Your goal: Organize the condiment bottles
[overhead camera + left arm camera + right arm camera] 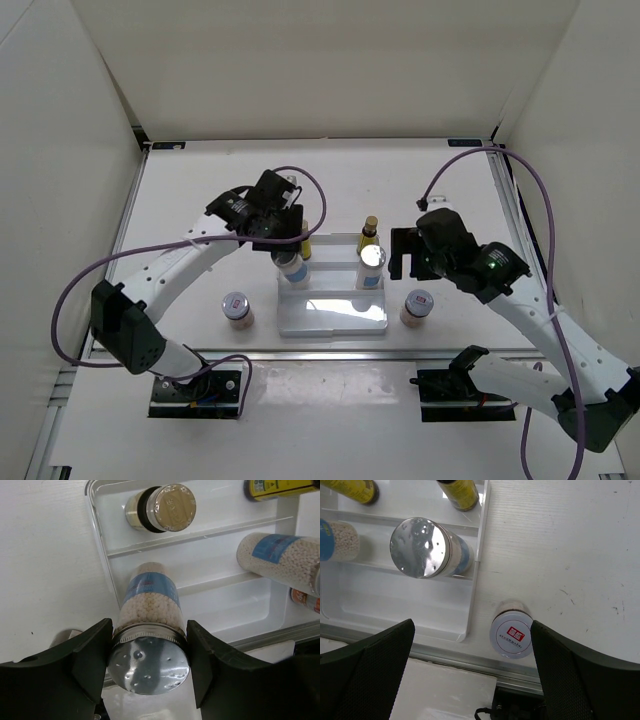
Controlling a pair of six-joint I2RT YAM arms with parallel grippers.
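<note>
My left gripper (287, 252) (148, 666) is shut on the silver cap of a white bottle (292, 267) (150, 597) that is held tilted above the middle step of the white stepped tray (332, 320). The second white bottle (371, 264) (422, 547) stands on the same step at the right. One amber bottle (370, 231) (460, 492) is on the back step; the other (165, 507) is half hidden behind my left gripper in the top view. Two pinkish jars (237, 308) (417, 305) stand on the table either side of the tray. My right gripper (403, 255) (475, 680) is open, above the right jar (512, 632).
The tray (210, 600) (395, 600) has a bare front step. White walls close in the table on three sides. A metal rail (470, 657) runs along the near edge, just in front of the tray and the jars.
</note>
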